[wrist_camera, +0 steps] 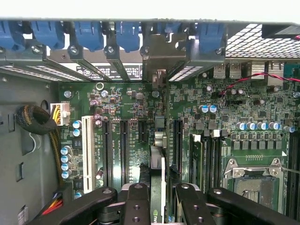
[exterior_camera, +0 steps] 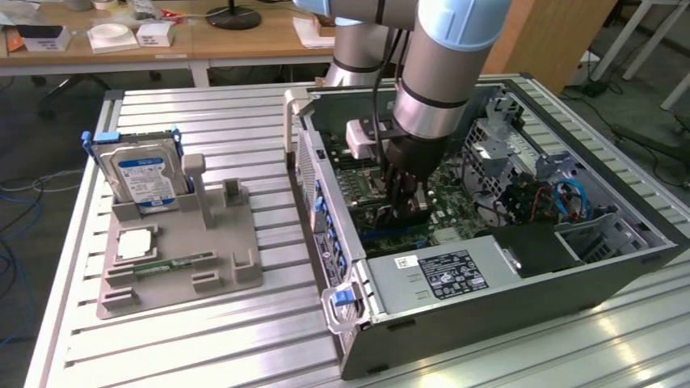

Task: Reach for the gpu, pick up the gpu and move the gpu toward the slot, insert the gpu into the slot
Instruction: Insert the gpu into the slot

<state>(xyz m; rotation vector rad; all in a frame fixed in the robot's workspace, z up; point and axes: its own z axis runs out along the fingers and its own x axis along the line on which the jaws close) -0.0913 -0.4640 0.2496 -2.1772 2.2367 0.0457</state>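
Black multi-link gripper (wrist_camera: pixel 157 199) deep inside open grey PC tower case (exterior_camera: pixel 518 279), hanging off grey-and-blue UR arm (exterior_camera: pixel 437 73). Partly closed, clamped on thin dark circuit card w/ pale metal bracket, i.e. the gpu (wrist_camera: pixel 158 154), seen edge-on between the fingers (wrist_camera: pixel 137 206). Held by top edge, prob so connector edge stays free to meet the slot.

Card upright, perpendicular to green motherboard (wrist_camera: pixel 131 101), bracket end toward blue retention clips (wrist_camera: pixel 89 35) on rear wall, matches how expansion brackets seat there. Lower edge looks lined up over black expansion slot (wrist_camera: pixel 177 140) region between the slot rows; can't tell if already seated or just above, contact hidden by card itself. Judgement: insertion stage, pick + carry done.

In exterior view gripper (exterior_camera: pixel 401 202) sits mid-case, near CPU socket area, above silver PSU box w/ black label (exterior_camera: pixel 448 275).

Outside case, on exterior view's left: grey plastic parts fixture (exterior_camera: pixel 178 263) on slatted aluminium table (exterior_camera: pixel 216 121), holding boxy silver hard drive w/ blue label (exterior_camera: pixel 142 174) upright and narrow green memory stick (exterior_camera: pixel 173 263) lying flat. Both well apart from gripper, not involved.
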